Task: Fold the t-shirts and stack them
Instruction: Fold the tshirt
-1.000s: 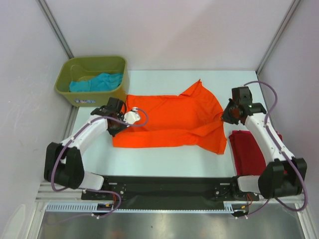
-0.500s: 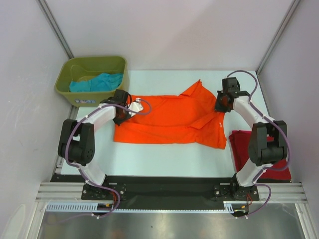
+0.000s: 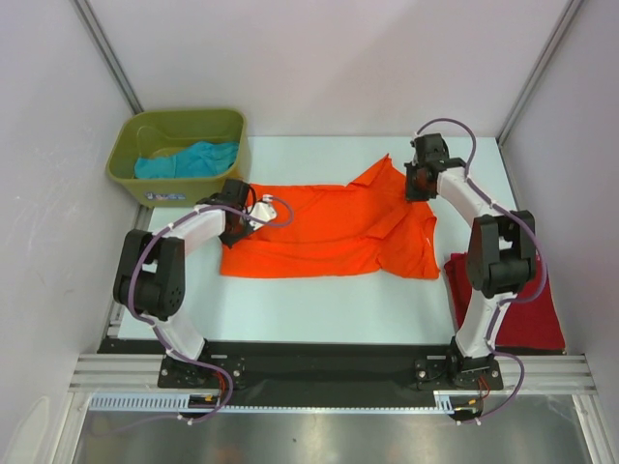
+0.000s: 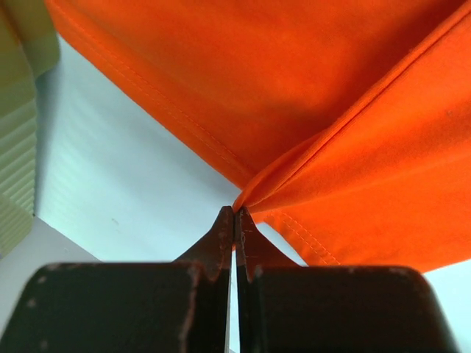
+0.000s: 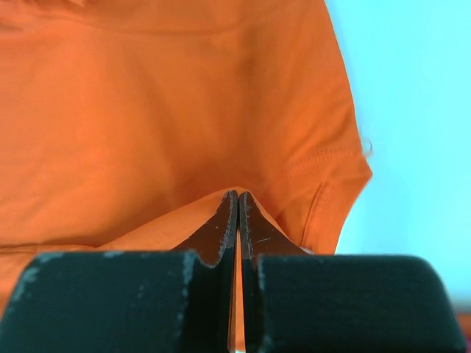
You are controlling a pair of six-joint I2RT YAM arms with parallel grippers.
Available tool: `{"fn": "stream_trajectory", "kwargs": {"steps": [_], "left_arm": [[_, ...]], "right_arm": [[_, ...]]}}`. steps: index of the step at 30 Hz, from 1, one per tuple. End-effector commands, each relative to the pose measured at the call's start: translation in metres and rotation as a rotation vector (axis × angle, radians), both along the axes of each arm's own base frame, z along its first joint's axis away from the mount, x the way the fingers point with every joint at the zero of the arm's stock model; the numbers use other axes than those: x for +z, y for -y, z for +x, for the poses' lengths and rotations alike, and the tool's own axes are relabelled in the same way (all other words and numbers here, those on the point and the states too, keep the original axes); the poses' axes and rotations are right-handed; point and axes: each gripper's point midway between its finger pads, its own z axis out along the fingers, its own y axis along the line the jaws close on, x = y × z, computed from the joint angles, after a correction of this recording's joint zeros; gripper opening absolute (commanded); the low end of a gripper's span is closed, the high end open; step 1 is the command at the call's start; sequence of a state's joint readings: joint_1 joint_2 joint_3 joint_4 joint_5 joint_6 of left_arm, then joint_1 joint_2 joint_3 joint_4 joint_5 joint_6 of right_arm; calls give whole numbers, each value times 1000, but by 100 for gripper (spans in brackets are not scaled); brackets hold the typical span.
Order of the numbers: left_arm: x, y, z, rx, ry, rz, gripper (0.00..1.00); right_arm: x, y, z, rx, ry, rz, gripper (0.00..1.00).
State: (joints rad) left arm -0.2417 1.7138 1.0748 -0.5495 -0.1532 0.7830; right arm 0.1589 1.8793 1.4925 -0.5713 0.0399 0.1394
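The orange t-shirt point(image 3: 329, 237) lies spread across the middle of the table, partly doubled over. My left gripper point(image 3: 235, 224) is shut on its left edge, where a pinched fold of orange cloth point(image 4: 309, 95) runs out from the tips point(image 4: 235, 212). My right gripper point(image 3: 414, 188) is shut on the shirt's far right part, with orange cloth point(image 5: 147, 110) bunched round its tips point(image 5: 237, 195). A dark red t-shirt point(image 3: 503, 304) lies folded at the near right, under the right arm. The teal t-shirt point(image 3: 189, 158) sits crumpled in the bin.
The olive-green bin point(image 3: 131, 179) stands at the far left corner, close to the left gripper; its ribbed wall point(image 4: 18, 147) shows at the left of the left wrist view. Grey walls close in the table on three sides.
Both grippers have moved toward the far side, still holding the orange shirt. The right one travelled much farther, down and slightly leftward. The shirt's near edge has drawn back from the front.
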Motion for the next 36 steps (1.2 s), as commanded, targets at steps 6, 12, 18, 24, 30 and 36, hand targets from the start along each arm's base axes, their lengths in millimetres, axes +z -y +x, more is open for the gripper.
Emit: {"fn": "stream_trajectory", "kwargs": {"steps": [6,12,18,24,30,36], "left_arm": [[13,-5,17,63,78,6,39],[64,15,23,33,167,-119,60],[70,38,-27,-61,35,-263,52],[20,16,-73,-130,-60,-146,53],[-8,1,-65,-170,2,-49,59],[-24,-5,-62,-150,30,-15,56]], "right_arm": [[-1,1,10,31,-19,-56,29],[30,21,-9,-140,-11,-30,53],[23,44,-93,-297,-116,-53,52],[-4,41,-154,-368,-172,46,51],[-36,34,-165,-387,-201,131,51],[-69,47,-189,-449,-263,124,50]]}}
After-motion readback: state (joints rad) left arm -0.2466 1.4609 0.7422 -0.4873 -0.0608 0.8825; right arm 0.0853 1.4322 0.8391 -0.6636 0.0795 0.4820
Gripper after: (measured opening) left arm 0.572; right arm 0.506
